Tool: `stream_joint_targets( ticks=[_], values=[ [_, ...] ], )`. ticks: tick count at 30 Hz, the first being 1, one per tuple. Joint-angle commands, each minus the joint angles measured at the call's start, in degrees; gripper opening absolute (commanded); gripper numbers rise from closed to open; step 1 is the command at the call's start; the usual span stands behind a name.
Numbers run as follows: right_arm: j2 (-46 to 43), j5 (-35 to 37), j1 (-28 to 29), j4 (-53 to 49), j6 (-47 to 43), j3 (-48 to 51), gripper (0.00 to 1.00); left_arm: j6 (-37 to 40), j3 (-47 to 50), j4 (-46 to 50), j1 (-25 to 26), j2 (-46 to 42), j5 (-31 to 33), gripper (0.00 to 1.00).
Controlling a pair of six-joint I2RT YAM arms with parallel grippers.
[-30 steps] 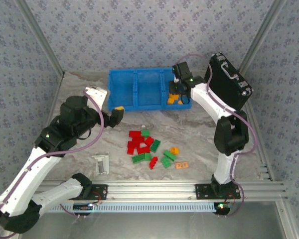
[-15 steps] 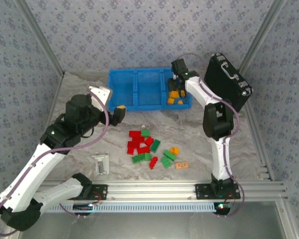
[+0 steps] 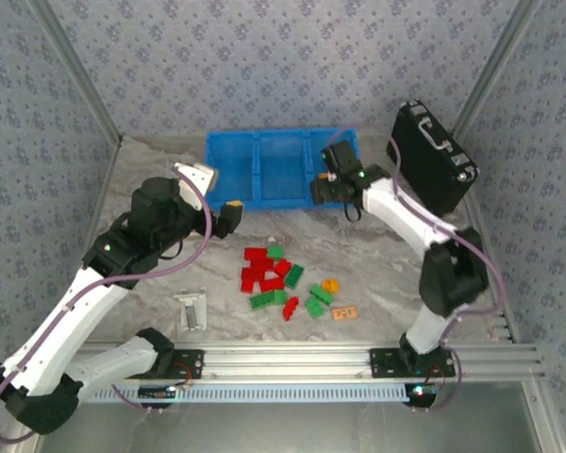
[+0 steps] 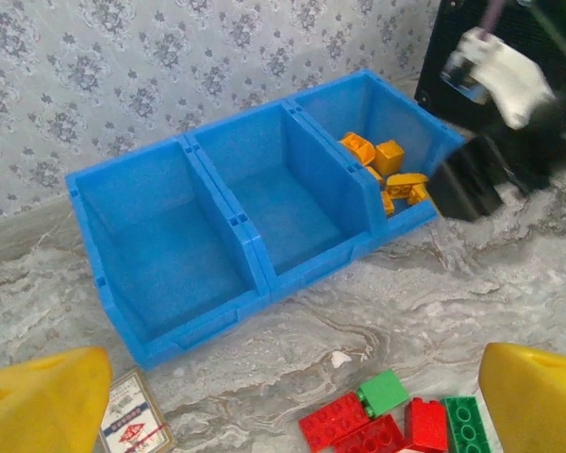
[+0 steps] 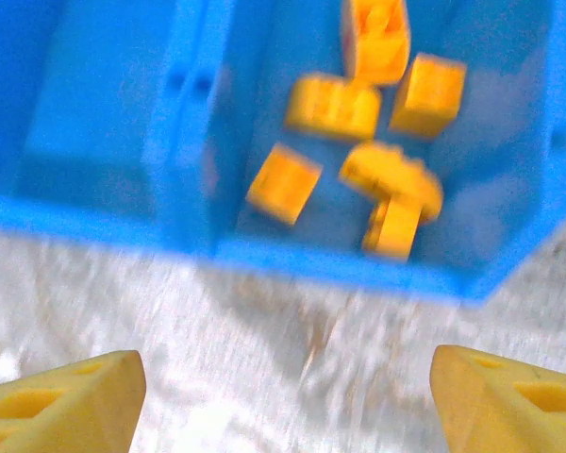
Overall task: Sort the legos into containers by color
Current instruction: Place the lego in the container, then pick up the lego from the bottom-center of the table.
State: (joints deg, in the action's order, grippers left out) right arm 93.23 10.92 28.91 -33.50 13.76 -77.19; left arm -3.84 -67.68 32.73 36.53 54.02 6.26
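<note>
Item 1, the containers: I am looking at a blue tray (image 3: 264, 133) with 3 side-by-side compartments, sitting at the far side of the table (image 3: 377, 255).

Item 2, sorted legos: orange-yellow bricks (image 5: 335, 107) are lying loose in the right compartment, about 6 of them (the wrist picture is blurred, so I am not vouching for the count). The left wrist camera is showing the same heap (image 4: 387, 156) toward that compartment's front wall.

Item 3, unsorted legos: a cluster is lying mid-table, well apart from the tray, with red bricks (image 3: 257, 269) bunching on its left and green bricks (image 3: 292, 276) scattering to the right. 1 orange-yellow brick (image 3: 331, 284) is sitting just beside the green ones.

Item 4, right jaws: they are hanging released over the table just in front of the right compartment, yellow fingertips (image 5: 57, 401) standing wide apart and gripping nothing.

Item 5, left jaws: they are hovering near the tray's left front corner, also released, fingertips (image 4: 38, 401) spreading wide with nothing between them.

Item 6, sundries: a pale-orange tag (image 3: 344, 312) is lying near the green bricks, a metal bracket (image 3: 192, 309) is lying left of the cluster, and a black case (image 3: 434, 156) is leaning at the far right.
</note>
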Motion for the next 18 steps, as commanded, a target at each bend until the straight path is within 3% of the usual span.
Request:
stream_joint_targets(
  ticks=[1,10,18],
  values=[
    [-6.7,0.0,1.5,0.9,7.8,11.2,0.80,-1.6,0.8,-3.1,0.2,-2.1,-2.2,1.00],
    [-22.4,-2.6,9.9,7.1,24.8,34.9,0.80,-2.7,2.5,-2.7,0.3,-2.7,-3.6,1.00],
    [-25.4,-2.3,15.8,11.8,27.7,43.1,0.80,-4.0,2.6,-2.1,0.3,-4.0,-4.6,1.00]
  ],
)
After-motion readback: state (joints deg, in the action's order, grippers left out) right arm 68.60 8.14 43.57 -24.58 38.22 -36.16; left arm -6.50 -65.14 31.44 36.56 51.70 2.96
